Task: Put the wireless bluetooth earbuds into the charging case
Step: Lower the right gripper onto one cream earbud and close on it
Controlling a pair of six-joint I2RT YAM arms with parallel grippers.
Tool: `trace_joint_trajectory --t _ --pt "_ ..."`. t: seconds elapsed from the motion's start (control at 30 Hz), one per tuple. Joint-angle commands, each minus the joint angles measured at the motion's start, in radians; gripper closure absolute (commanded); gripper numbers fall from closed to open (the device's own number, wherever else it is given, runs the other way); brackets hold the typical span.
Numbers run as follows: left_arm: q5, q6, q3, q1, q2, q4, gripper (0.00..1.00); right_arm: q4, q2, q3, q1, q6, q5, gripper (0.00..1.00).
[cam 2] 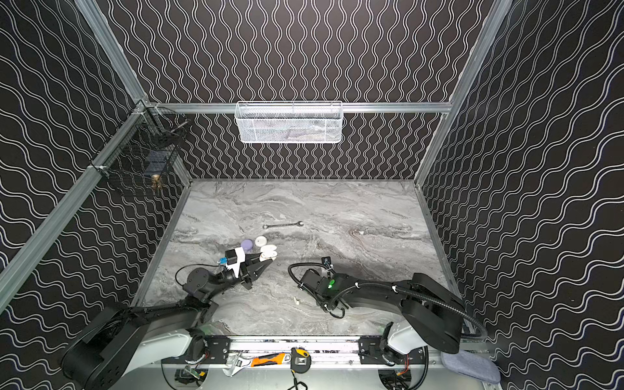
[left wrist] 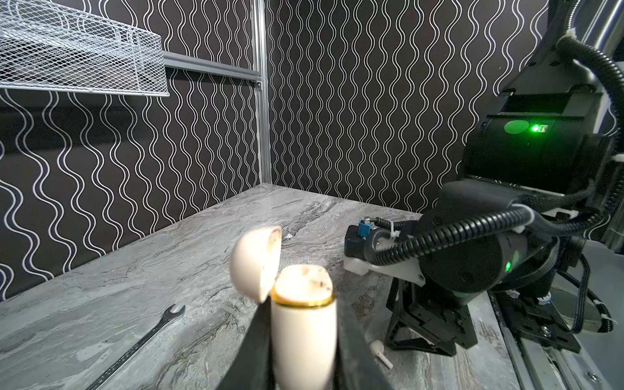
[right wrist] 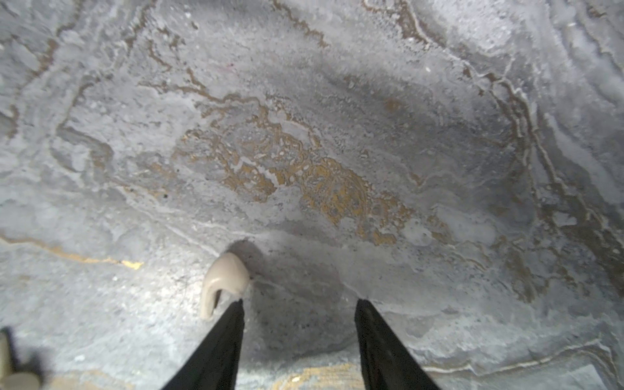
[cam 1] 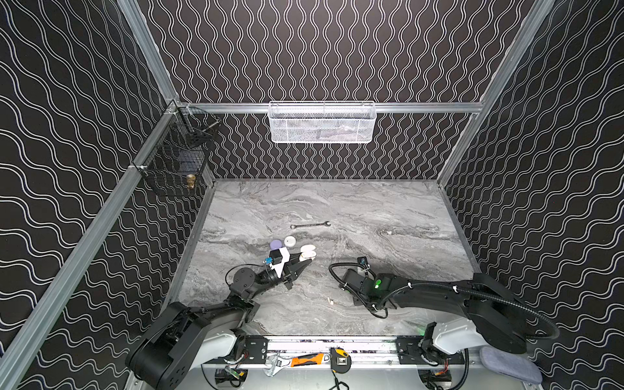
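In the left wrist view my left gripper (left wrist: pixel 303 341) is shut on a cream charging case (left wrist: pixel 304 324), held upright with its lid (left wrist: pixel 255 260) flipped open. Both top views show that case (cam 1: pixel 307 251) left of the table's middle. My right gripper (right wrist: pixel 300 302) points down at the marble table (right wrist: pixel 337 135), open, with nothing between its fingers. A cream stemmed earbud (right wrist: pixel 224 277) lies just past one fingertip (right wrist: pixel 238 309), outside the gap. A white stemmed earbud (cam 1: pixel 331 301) lies on the table beside the right arm (cam 1: pixel 371 287), and the left wrist view shows this earbud (left wrist: pixel 380 351) too.
A lavender round case (cam 1: pixel 276 243) and a white round case (cam 1: pixel 289 241) sit just behind the left gripper. A slim steel wrench (cam 1: pixel 310 225) lies farther back. A small white item (cam 1: pixel 389 232) lies right of it. A white mesh basket (cam 1: pixel 322 123) and a black wire basket (cam 1: pixel 175 158) hang on the walls.
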Motion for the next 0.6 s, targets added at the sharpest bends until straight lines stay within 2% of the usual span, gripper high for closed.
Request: trace_joint_trajectory --t 0.0,0.13,0.27,0.33,0.57 --pt "-0.002 0.008 0.002 0.001 -0.007 0.014 1.00 -0.036 -0.029 -0.007 0.002 0.023 0.012 0.44" --pt "-0.004 0.007 -0.001 0.001 -0.009 0.017 1.00 -0.024 -0.084 0.005 0.001 0.021 -0.012 0.45" --pt "-0.005 0.010 -0.001 0.002 -0.004 0.022 1.00 0.089 -0.118 0.013 0.001 0.005 -0.119 0.49" --pt "-0.006 0.011 -0.003 0.001 -0.006 0.022 1.00 0.122 -0.106 0.023 0.003 0.017 -0.150 0.50" --pt "-0.005 0.010 -0.001 0.001 -0.022 0.000 1.00 0.114 0.001 0.045 0.002 0.073 -0.134 0.52"
